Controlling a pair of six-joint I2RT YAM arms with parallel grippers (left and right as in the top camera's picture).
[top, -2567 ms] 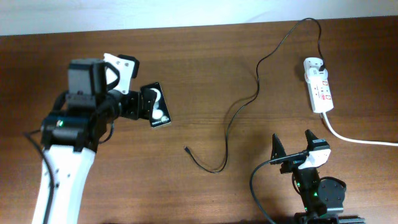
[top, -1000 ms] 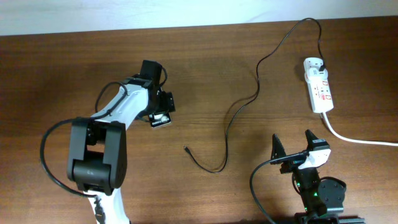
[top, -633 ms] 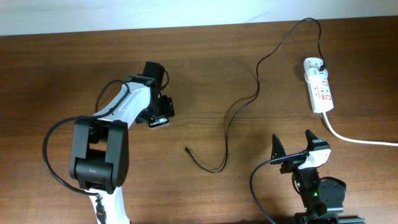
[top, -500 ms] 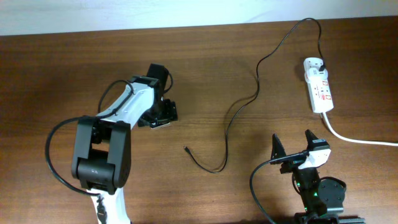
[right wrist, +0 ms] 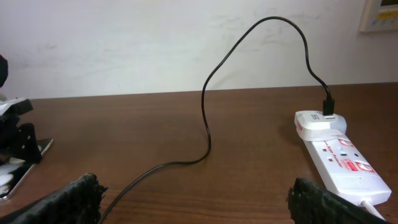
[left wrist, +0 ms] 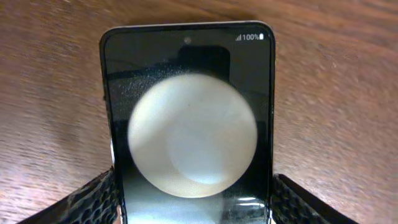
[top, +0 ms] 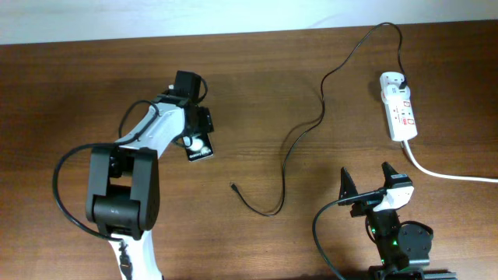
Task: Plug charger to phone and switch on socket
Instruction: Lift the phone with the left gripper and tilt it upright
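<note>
- The left fingers are closed on the phone, one pad against each long edge. The phone lies flat on the table, face up.
- The end with the status bar points away from these fingers. No charging port shows in any view.
- The phone looks stiff, thin and glass-faced, so probably slippery and easy to crack. The long edges are the sensible hold, with light pressure and both short ends left free for the plug.
- The right fingers are spread open and hold nothing.
- The cable runs ahead of the right fingers. Its plug tip lies on the table, well apart from them on their left and between the two pairs of fingers.
- The cable looks light and limp, so it is best pinched just behind the tip, or the tip will droop.
- The power strip lies ahead of the right fingers, slightly to their right, with the cable's other end plugged in.
</note>
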